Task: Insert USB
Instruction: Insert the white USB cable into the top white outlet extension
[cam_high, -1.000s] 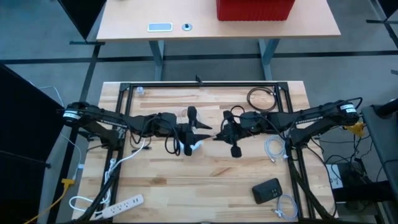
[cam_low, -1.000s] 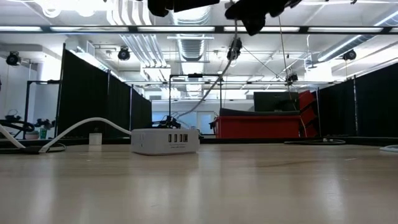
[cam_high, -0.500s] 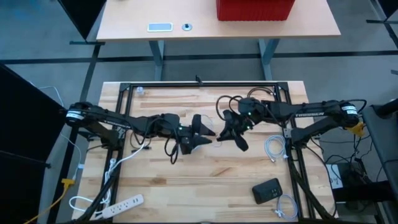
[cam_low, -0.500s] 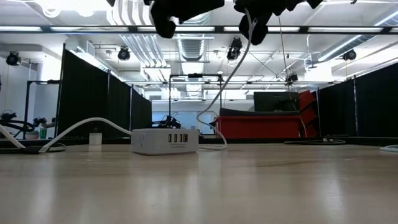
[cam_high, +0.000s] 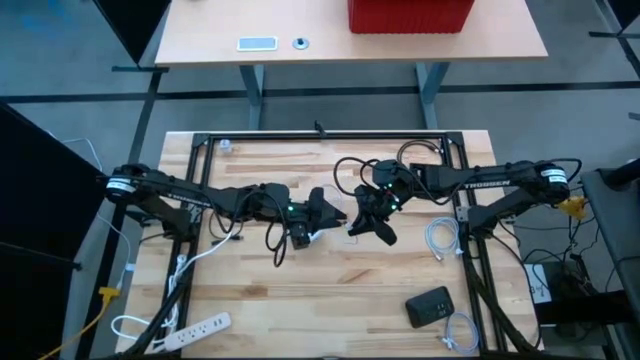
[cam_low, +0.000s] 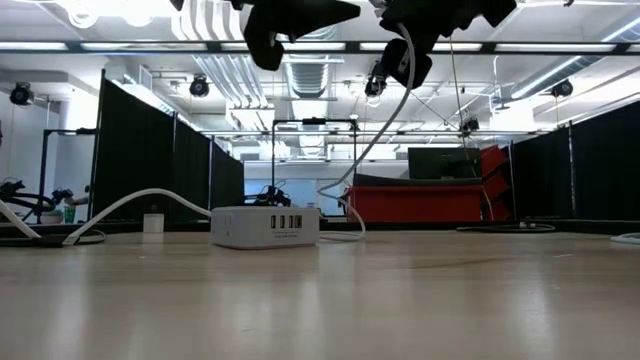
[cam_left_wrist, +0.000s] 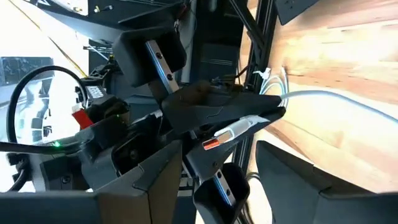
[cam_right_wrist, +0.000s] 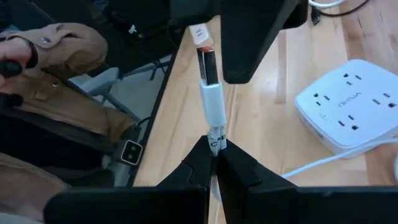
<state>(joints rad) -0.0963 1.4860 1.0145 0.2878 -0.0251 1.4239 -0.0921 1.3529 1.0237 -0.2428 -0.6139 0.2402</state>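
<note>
Above mid-table (cam_high: 330, 300), your right gripper (cam_right_wrist: 214, 149) is clamped on the USB plug (cam_right_wrist: 211, 102), pinching it at the strain relief where the white cable (cam_low: 385, 130) leaves it. The plug's white body and metal tip stick out across the fingers, so its long axis is at a steep angle to the gripper. In the high view that axis runs roughly along the 3–9 line, tip toward 9 o'clock. The left gripper (cam_high: 328, 214) sits just beside it at 9 o'clock, nose to nose and also off the table. The right wrist view shows the end of the white power strip on the table, far beyond the plug tip and nearly in line with it. The left gripper is part open and standing clear of it. The white charger hub (cam_low: 265, 226) sits flat on the table below, at about 7 o'clock from the right gripper in the low view. Its row of USB ports is well apart from the plug, and nothing is seated in them yet. My read: the right arm carries the part, so the next move turns on keeping the plug's axis square to whichever port you pick. Check tip alignment before you push.
</note>
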